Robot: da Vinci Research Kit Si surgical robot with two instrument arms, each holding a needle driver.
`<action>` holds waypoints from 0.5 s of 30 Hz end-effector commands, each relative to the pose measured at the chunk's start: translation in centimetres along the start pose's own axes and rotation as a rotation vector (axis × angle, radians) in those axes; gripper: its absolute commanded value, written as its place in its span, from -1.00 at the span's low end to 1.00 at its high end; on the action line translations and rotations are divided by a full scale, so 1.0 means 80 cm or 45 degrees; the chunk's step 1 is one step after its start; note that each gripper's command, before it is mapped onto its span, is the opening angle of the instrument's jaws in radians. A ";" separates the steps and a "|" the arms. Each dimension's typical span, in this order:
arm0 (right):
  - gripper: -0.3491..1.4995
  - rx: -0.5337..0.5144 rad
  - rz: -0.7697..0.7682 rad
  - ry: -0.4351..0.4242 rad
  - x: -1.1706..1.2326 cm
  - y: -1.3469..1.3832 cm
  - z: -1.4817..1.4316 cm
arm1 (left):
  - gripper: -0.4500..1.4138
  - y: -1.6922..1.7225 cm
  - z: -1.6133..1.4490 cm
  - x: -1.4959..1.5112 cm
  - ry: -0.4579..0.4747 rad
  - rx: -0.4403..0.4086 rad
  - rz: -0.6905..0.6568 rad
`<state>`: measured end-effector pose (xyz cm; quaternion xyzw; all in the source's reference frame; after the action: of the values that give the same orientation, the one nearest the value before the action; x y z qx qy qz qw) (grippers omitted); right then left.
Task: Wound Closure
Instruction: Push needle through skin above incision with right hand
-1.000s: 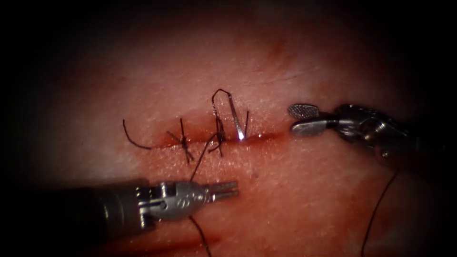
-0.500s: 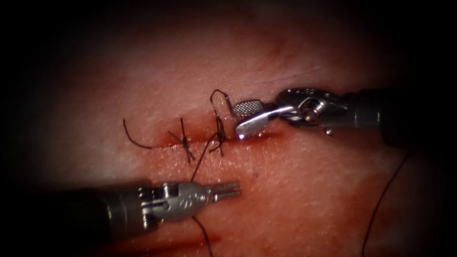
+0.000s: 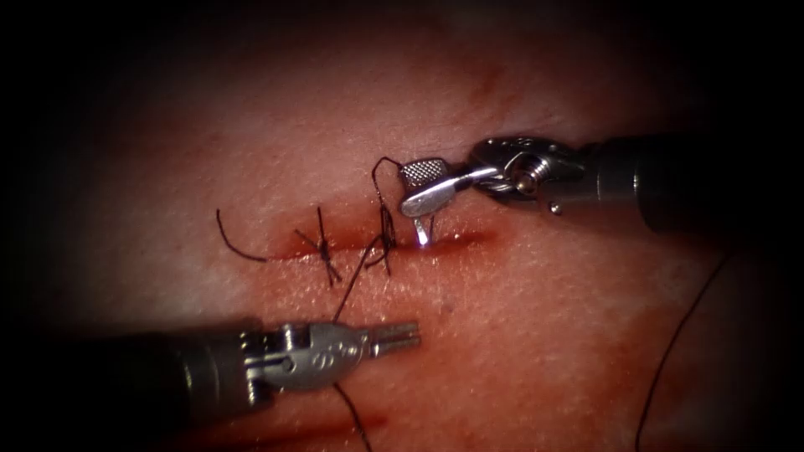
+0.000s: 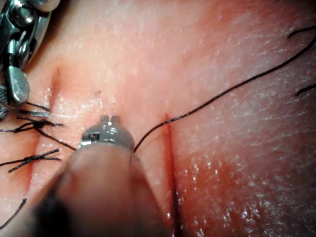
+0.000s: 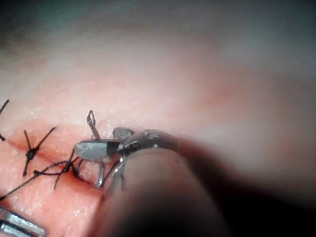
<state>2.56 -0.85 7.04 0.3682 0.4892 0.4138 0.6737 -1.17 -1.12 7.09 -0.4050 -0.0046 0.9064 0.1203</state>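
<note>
no readable text, labels or numbers.

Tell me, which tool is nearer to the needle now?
The right tool: its open jaws straddle the needle standing in the cut. The left tool lies apart, on the tissue below the cut, holding nothing.

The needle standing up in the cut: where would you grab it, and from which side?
Grip the needle on its bare upright stretch, between the thread at its top and the cut where its lower end seems lodged in the tissue. Come level from the right: the right pincer is there, jaws open around it, holding nothing. The left pincer, shut and empty, lies below.
</note>
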 end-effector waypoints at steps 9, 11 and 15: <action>-0.98 0.007 0.254 -0.074 -0.0014 0.0006 0.0031 | -0.69 0.0003 0.0009 -0.0002 0.003 0.003 0.002; -1.00 -0.007 0.281 -0.088 -0.0016 0.0009 0.0035 | -0.69 0.0004 0.0009 -0.0002 0.003 0.003 0.003; -1.00 -0.030 0.402 -0.151 -0.0023 0.0017 0.0035 | -0.69 0.0004 0.0008 -0.0002 0.004 0.003 0.003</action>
<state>2.70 -1.05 7.25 0.4638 0.3672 0.5004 0.6322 -1.17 -1.15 7.10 -0.4060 -0.0030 0.9060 0.1200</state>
